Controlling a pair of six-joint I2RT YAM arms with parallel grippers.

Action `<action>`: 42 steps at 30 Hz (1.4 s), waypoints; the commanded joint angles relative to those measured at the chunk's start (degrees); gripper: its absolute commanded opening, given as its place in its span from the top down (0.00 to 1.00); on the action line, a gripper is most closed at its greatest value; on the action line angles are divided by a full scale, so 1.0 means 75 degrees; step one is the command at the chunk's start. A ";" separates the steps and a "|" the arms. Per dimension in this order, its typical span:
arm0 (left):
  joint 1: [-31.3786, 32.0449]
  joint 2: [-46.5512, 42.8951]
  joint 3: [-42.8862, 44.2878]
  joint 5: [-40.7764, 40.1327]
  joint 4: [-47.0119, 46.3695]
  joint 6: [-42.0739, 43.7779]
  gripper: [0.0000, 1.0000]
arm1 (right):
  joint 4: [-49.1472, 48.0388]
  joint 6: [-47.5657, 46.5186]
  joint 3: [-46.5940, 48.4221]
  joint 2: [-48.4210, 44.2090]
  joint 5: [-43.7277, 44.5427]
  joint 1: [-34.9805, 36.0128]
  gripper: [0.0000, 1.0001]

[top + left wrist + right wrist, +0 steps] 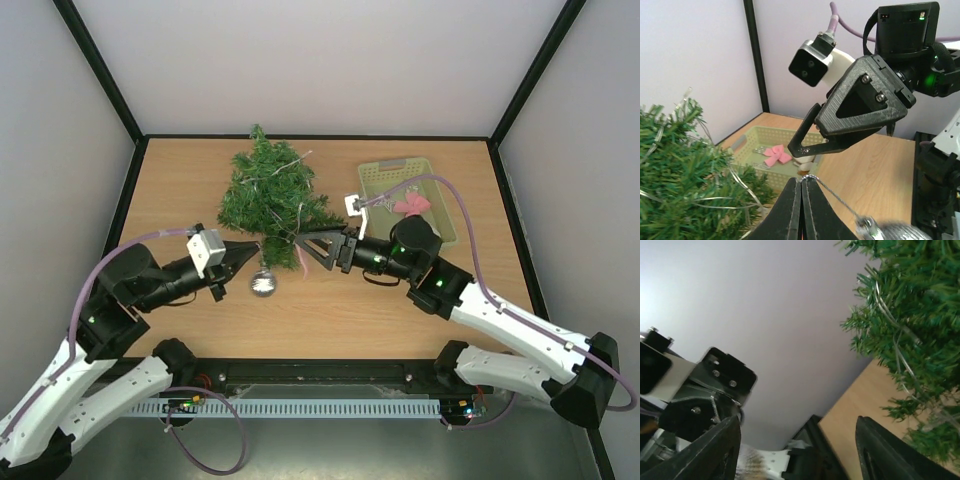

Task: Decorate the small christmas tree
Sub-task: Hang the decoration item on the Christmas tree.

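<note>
Top view: the tree [270,195] is at the far middle of the table [340,320], with a basket [440,215] just to its right. The left gripper [255,252] and right gripper [302,252] nearly meet at the tree's near side, above a silver ball [263,283]. Bare wood lies along the near edge and at far left.

Left wrist: this view shows the left jaws pressed shut on the ball's string [835,195], and a pink bow [776,155] in the basket.

Right wrist: the right fingers [715,450] stand wide apart, holding nothing, with tree branches at upper right.
</note>
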State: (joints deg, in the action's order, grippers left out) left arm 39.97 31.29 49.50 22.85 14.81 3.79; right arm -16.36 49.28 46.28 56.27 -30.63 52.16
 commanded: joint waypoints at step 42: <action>0.0027 0.2168 0.4161 -0.0710 0.4689 0.0866 0.98 | -0.0248 -0.4901 0.2061 0.2030 0.0456 0.1262 0.51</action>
State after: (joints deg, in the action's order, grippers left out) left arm 39.97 46.83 79.18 15.40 48.36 11.18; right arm -14.76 14.13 58.96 70.32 -26.33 61.08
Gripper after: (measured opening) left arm 0.028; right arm 0.507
